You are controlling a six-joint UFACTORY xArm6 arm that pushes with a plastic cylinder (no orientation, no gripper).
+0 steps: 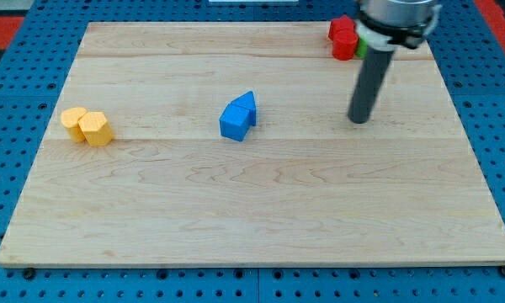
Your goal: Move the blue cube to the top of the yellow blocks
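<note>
Two blue blocks sit together at the board's middle: a blue cube (pixel 233 121) in front and a blue wedge-like block (pixel 248 104) touching it behind and to the right. Two yellow blocks lie side by side at the view's left: a yellow block (pixel 73 120) and a yellow hexagonal block (pixel 96 129). My tip (pixel 358 120) rests on the board well to the right of the blue cube, apart from every block.
Red blocks (pixel 343 38) sit at the view's top right, with a sliver of a green block (pixel 362 46) partly hidden behind my rod. The wooden board (pixel 252 219) lies on a blue perforated base.
</note>
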